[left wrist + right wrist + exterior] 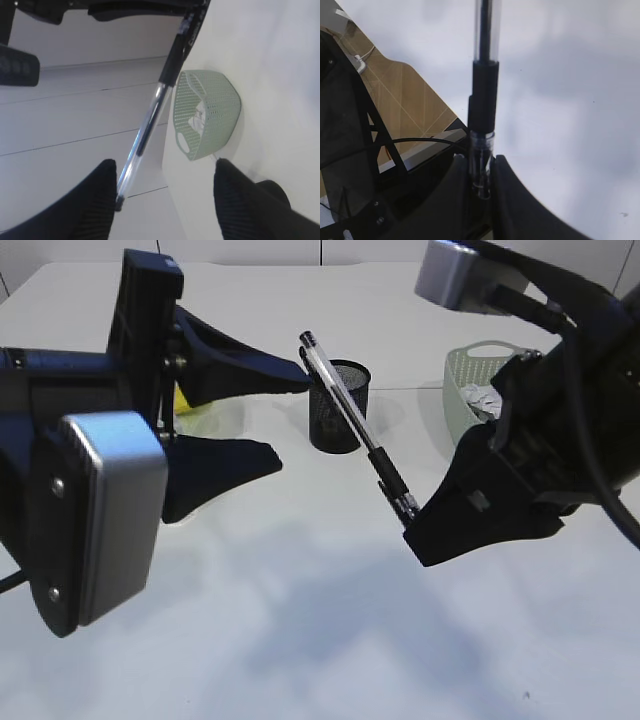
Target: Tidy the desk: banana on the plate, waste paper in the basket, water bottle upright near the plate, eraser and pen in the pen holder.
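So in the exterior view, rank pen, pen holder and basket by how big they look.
1. Pen, longest span, though nearer the camera.
2. Basket and pen holder look alike; the basket is partly hidden by the right arm, so unranked.

the clear plastic pen with a black grip [355, 417] showed a dark ink core. the round black wire-mesh pen holder [340, 406] had a fine grid pattern. the pale green perforated plastic basket [468, 380] held white crumpled paper [485, 400]. the worktop [300, 620] was plain white.

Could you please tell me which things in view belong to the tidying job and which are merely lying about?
Belonging to the job: pen held in the right gripper; pen holder; basket with waste paper; a yellow item, likely the banana.

Lying about: nothing else visible on the table.
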You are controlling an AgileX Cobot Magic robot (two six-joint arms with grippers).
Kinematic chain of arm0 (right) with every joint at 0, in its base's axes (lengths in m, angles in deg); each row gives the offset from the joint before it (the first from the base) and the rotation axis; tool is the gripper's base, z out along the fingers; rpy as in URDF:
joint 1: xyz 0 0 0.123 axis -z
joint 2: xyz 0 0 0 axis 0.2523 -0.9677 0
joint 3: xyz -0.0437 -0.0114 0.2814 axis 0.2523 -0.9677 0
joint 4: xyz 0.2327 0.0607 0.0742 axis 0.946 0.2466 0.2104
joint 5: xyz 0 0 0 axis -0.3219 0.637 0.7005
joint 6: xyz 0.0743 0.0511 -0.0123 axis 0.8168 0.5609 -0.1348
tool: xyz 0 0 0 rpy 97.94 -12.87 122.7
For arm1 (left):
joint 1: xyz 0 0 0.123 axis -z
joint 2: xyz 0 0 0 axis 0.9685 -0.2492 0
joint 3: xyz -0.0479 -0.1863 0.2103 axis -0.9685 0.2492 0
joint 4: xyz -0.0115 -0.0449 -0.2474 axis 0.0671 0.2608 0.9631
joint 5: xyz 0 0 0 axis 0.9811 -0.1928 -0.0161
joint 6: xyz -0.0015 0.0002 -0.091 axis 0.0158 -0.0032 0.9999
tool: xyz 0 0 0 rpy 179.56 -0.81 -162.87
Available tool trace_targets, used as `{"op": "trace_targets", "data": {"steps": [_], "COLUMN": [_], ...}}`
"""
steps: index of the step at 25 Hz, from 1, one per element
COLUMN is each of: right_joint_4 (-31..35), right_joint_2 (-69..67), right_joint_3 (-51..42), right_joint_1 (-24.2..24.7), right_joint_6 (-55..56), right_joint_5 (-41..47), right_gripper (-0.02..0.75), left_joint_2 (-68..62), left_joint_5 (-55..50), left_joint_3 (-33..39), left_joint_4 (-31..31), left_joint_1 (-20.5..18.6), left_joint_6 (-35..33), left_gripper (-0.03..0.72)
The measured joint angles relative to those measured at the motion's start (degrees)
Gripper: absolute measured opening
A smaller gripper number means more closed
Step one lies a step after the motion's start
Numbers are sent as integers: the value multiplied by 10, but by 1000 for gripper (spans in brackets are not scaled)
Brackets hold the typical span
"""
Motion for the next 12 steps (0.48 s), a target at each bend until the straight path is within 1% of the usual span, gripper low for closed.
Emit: {"op": "trace_targets", "data": {"steps": [5,12], "right_joint_4": [12,14], "right_joint_2": [0,0], "right_joint_3": [0,0], "right_joint_1": [0,0], "right_joint_6": [0,1], "right_joint_5": [0,1], "right_gripper": [65,65], "left_joint_2": [-23,-47], "left_joint_5": [5,14], "left_joint_3": [-6,-6], "left_joint_4": [6,63], "left_joint_1": [19,22], "left_joint_6": [-5,-70], "left_gripper": [427,426]}}
